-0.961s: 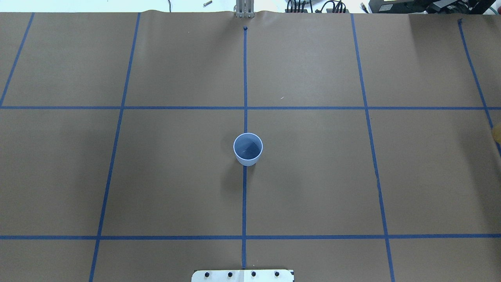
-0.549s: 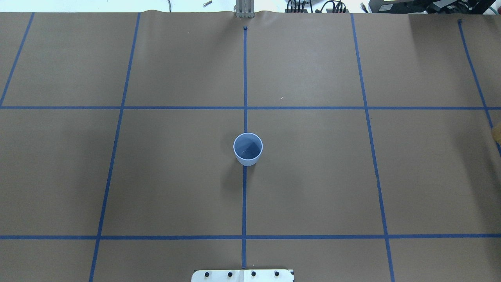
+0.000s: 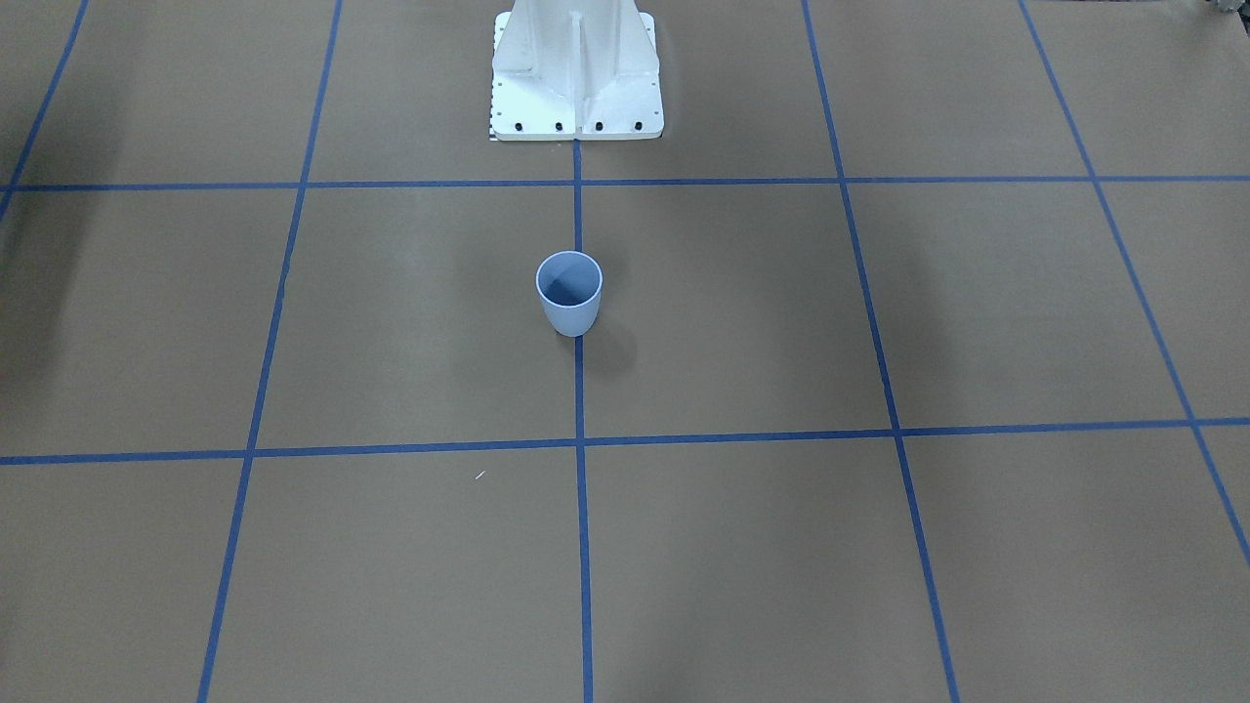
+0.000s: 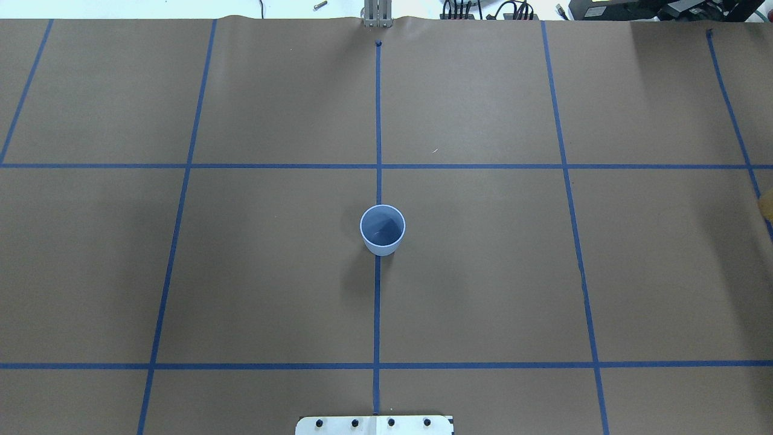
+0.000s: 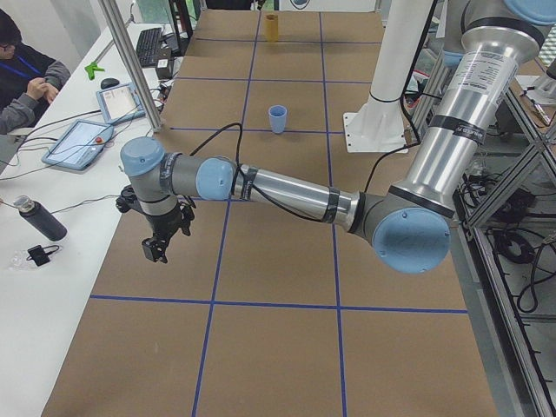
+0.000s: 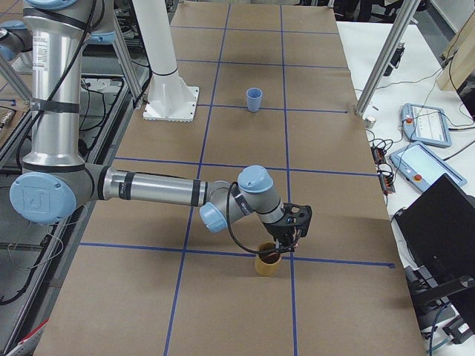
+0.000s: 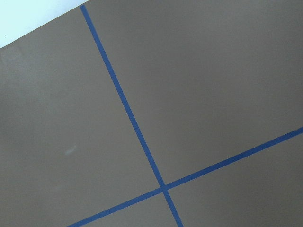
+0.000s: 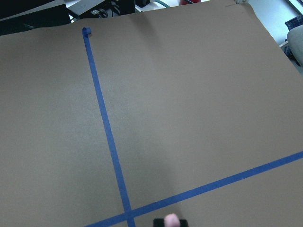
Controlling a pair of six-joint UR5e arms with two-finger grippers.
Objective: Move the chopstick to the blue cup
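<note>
The blue cup (image 4: 382, 229) (image 3: 569, 293) stands upright and empty on the centre line of the brown table, small and far in the side views (image 5: 277, 118) (image 6: 254, 99). My right gripper (image 6: 280, 248) hangs right over a tan cup (image 6: 267, 264) near the table's right end. In the right wrist view a pale pink chopstick (image 8: 171, 220) end shows at the bottom edge with black fingertips (image 8: 159, 222) tight on both sides. My left gripper (image 5: 155, 249) hovers over the table's far left part, away from everything; it is wide open.
The white robot base (image 3: 576, 73) stands behind the blue cup. The tan cup (image 4: 767, 205) just shows at the overhead view's right edge. Blue tape lines (image 4: 377, 121) grid the paper. A seated person (image 5: 26, 69) and tablets (image 5: 78, 143) are at the side bench.
</note>
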